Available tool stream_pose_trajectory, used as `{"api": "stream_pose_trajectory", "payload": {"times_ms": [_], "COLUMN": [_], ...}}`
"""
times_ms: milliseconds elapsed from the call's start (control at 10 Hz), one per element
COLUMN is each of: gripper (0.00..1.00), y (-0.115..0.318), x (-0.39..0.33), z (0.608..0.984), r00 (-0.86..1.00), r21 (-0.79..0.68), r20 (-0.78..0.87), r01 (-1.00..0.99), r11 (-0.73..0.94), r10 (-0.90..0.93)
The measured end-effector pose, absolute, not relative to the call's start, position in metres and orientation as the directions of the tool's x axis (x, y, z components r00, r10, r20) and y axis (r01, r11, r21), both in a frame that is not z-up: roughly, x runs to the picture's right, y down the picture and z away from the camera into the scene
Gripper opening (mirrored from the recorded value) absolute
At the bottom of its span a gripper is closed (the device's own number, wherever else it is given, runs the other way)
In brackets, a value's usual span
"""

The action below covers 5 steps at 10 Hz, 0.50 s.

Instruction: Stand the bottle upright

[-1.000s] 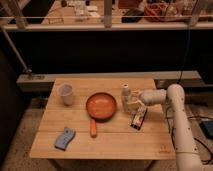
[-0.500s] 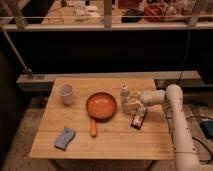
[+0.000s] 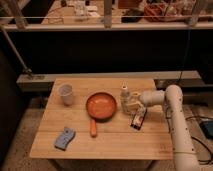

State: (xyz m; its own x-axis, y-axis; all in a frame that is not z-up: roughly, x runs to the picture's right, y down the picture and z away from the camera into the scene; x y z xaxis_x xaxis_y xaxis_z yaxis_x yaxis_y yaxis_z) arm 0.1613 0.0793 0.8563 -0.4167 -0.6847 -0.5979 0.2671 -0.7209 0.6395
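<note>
The small pale bottle [image 3: 124,94] with a narrow neck stands upright on the wooden table [image 3: 105,135], right of the orange pan. My gripper [image 3: 131,104] sits at the end of the white arm [image 3: 172,107], which reaches in from the right. It is right beside the bottle's lower right side, touching or nearly touching it. A dark flat packet [image 3: 138,118] lies just below the gripper.
An orange frying pan [image 3: 100,106] with its handle toward the front lies mid-table. A white cup [image 3: 65,93] stands at the back left. A blue sponge [image 3: 64,138] lies at the front left. A dark counter edge and railing run behind the table.
The arm and gripper have shifted only slightly beside the bottle. The bottle stands in the same place.
</note>
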Motion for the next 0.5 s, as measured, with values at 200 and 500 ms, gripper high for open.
{"api": "stream_pose_trajectory", "payload": {"times_ms": [200, 500], "gripper": [0.01, 0.01], "y": [0.0806, 0.0821], "x": [0.1627, 0.1639], "z": [0.857, 0.8576], "r00": [-0.416, -0.418], "r21": [0.645, 0.65], "r20": [-0.593, -0.588], "r01": [0.267, 0.266], "r11": [-0.716, -0.712], "r10": [-0.689, -0.693]}}
